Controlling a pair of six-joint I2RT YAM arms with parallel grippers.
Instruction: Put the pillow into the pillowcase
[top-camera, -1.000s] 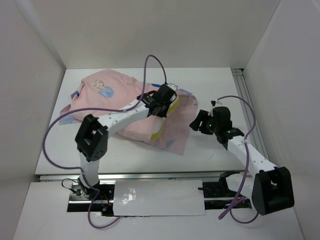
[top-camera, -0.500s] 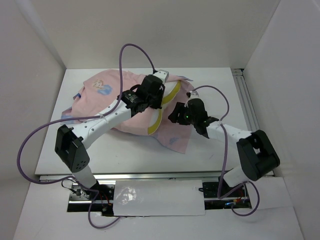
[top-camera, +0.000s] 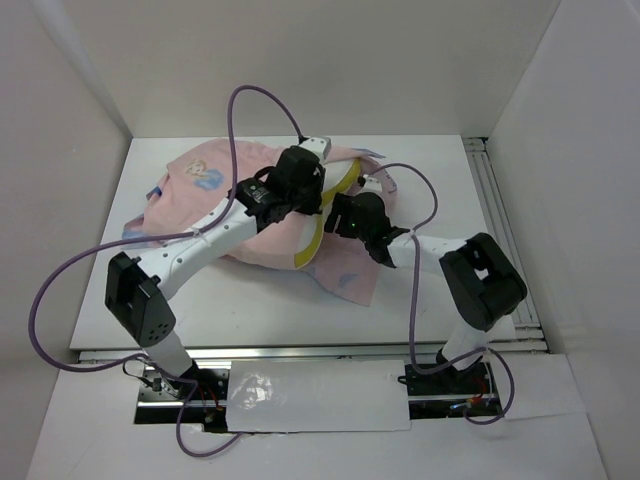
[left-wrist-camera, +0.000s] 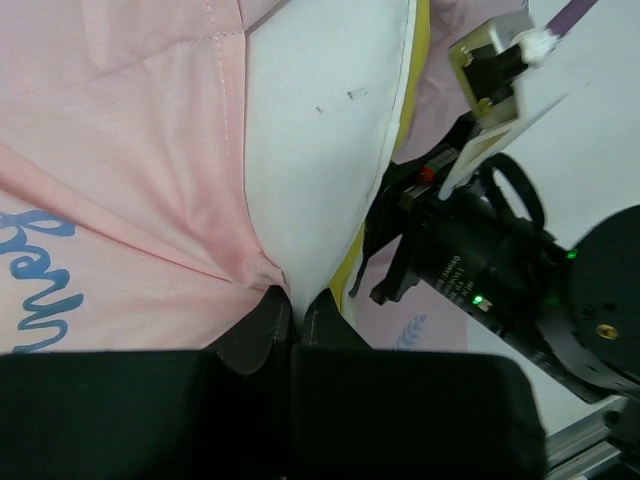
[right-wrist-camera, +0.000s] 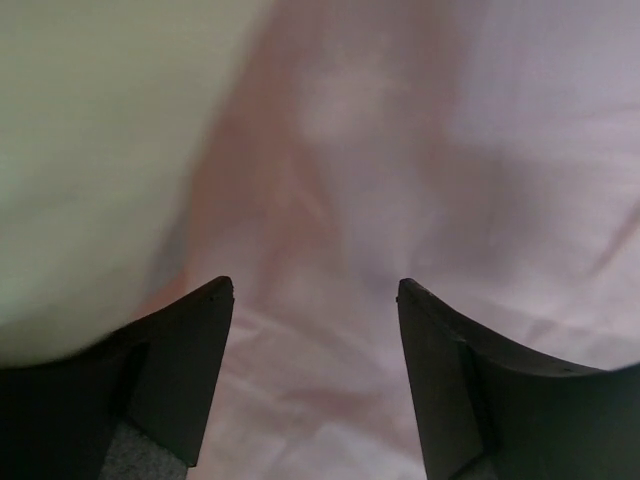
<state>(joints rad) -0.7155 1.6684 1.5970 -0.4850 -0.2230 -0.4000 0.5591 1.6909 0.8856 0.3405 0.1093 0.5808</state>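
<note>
Soft, light pillow (left-wrist-camera: 320, 150) lies mid counter (top-camera: 250, 310), mostly inside the limp pillowcase (top-camera: 200, 190). Left end effector (left-wrist-camera: 288, 305) pinches the hem. Right end effector (right-wrist-camera: 315, 290), spread, could grip the hem at 3 o'clock.

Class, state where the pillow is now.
In the top view the pillow lies mid-table, mostly inside the pink pillowcase; its yellow-edged end pokes out rightward between the left gripper and right gripper.

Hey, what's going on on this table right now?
A pillow is being worked into a pink pillowcase. The left pincer is shut on the case's edge beside the pillow's exposed white, yellow-edged end. The right pincer is open, close over pink fabric next to the pillow.
</note>
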